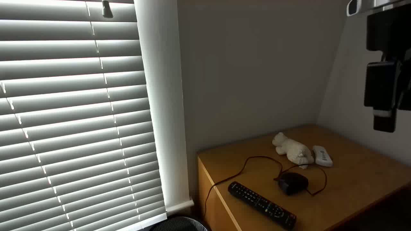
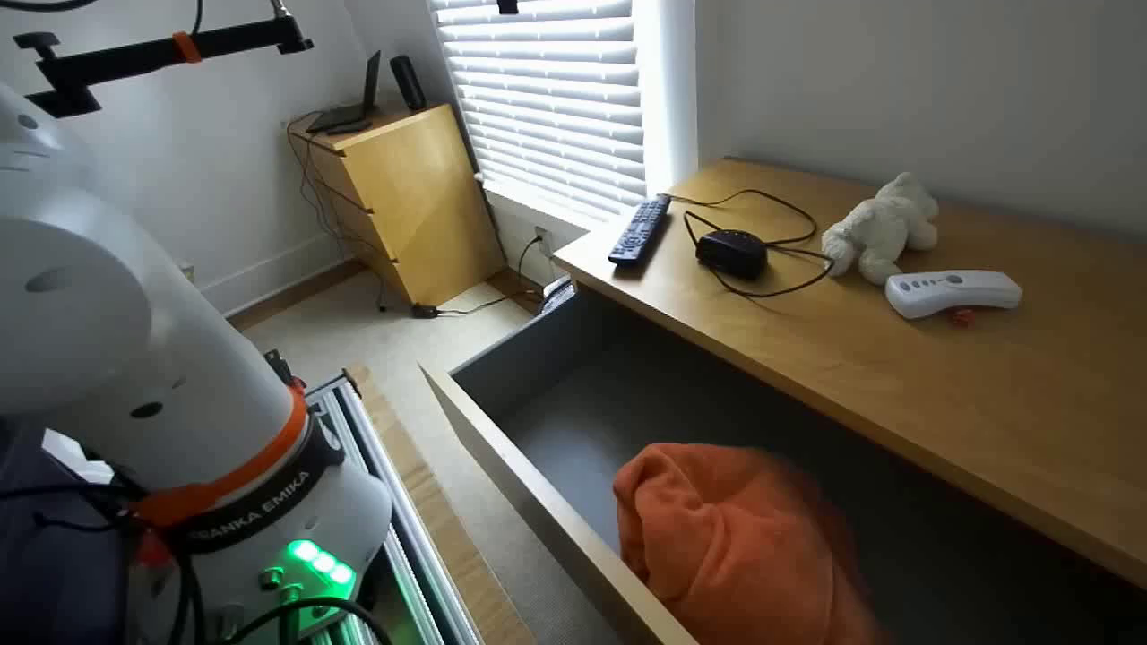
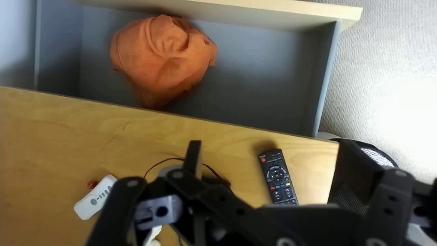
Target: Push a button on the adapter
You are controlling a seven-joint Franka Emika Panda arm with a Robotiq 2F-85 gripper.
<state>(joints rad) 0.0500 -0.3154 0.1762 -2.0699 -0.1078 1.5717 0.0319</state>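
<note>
The adapter (image 1: 292, 183) is a small black box with a thin black cable looped around it on the wooden dresser top. It also shows in an exterior view (image 2: 732, 253), with small buttons on its top. In the wrist view most of the adapter (image 3: 216, 181) is hidden behind a gripper finger. My gripper (image 3: 275, 160) is open, its fingers wide apart with nothing between them. In an exterior view the gripper (image 1: 385, 96) hangs high above the dresser at the right edge, well apart from the adapter, pointing down and partly cut off.
A black remote (image 2: 640, 230) lies near the dresser's corner. A white plush toy (image 2: 883, 228) and a white controller (image 2: 952, 291) lie past the adapter. A small red object (image 2: 962, 317) is beside the controller. The open drawer (image 2: 529, 488) holds an orange cloth (image 2: 726, 537). Blinds (image 1: 74, 128) cover the window.
</note>
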